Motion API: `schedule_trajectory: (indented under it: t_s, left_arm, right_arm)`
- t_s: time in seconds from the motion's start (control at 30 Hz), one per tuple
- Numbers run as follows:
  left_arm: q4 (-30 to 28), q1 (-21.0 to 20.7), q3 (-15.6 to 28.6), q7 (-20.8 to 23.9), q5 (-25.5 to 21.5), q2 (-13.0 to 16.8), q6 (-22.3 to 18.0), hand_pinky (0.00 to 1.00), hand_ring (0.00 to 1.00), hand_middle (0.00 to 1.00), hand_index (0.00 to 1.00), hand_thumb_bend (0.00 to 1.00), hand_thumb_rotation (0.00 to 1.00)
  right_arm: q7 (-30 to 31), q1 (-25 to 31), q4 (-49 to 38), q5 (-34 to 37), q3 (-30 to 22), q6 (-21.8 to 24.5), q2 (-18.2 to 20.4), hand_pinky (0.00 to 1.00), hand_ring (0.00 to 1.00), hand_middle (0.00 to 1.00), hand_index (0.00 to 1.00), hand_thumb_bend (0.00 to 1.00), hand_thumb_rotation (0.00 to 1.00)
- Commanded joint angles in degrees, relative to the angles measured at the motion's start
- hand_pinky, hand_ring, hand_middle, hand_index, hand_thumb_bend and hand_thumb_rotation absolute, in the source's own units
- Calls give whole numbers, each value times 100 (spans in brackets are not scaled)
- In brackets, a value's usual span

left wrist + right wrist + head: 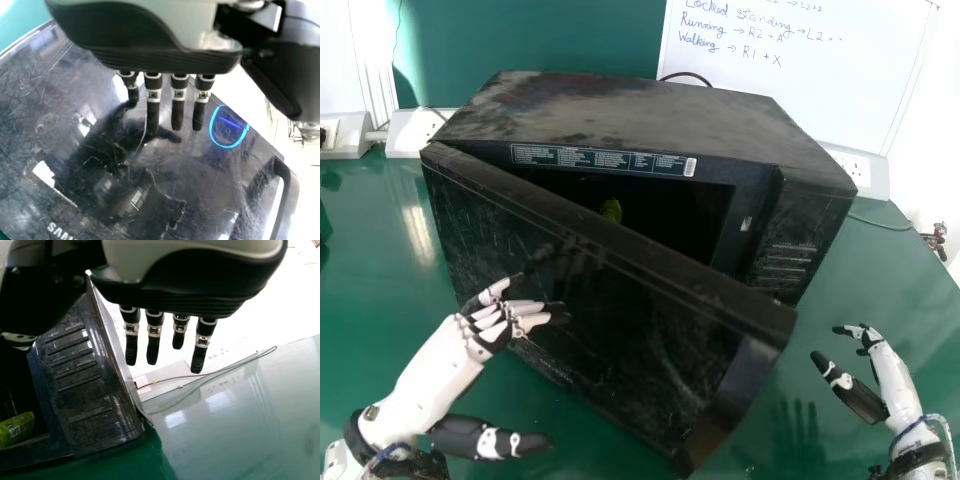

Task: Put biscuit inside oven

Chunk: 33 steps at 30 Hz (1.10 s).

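The black oven point(650, 120) stands on the table with its door point(610, 310) partly open. Through the gap the green biscuit packet point(611, 210) shows inside; the right wrist view also has the packet point(17, 429) within the oven. My left hand point(490, 330) is at the outer face of the door, fingers extended; whether they touch it I cannot tell. In the left wrist view the hand point(175, 95) has straight fingers over the glossy door point(125, 175). My right hand point(870, 375) is right of the door, fingers relaxed, holding nothing; its wrist view shows the hand point(165, 332) beside the oven.
The green table point(380, 290) extends on both sides of the oven. A whiteboard point(800, 70) and white socket boxes point(415, 130) stand behind. A thin cable point(215, 371) runs along the table's back at the right.
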Motion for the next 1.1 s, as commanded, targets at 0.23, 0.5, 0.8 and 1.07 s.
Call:
schedule_trajectory:
  t_s: [0.23, 0.5, 0.8, 1.07]
  left_arm:
    - [-228, -154, -205, 18, -117, 328, 412, 70, 81, 87, 86, 96, 96]
    - [-478, -202, -175, -171, -191, 715, 883, 74, 86, 90, 87, 96, 98]
    - [-557, -249, -260, -334, -360, 954, 1207, 76, 88, 92, 88, 95, 97]
    - [-820, -289, -296, -565, -204, 1093, 1671, 76, 88, 92, 89, 95, 100]
  right_arm:
    - [-24, 84, -37, 36, 30, 1, 35, 82, 88, 90, 84, 96, 33]
    - [-87, 91, -57, -34, 56, -59, 48, 82, 87, 90, 84, 96, 32]
    - [-108, 91, -21, -102, 77, -108, 20, 81, 87, 89, 84, 95, 34]
    - [-142, 79, -3, -93, 91, -130, 38, 81, 87, 89, 83, 96, 34]
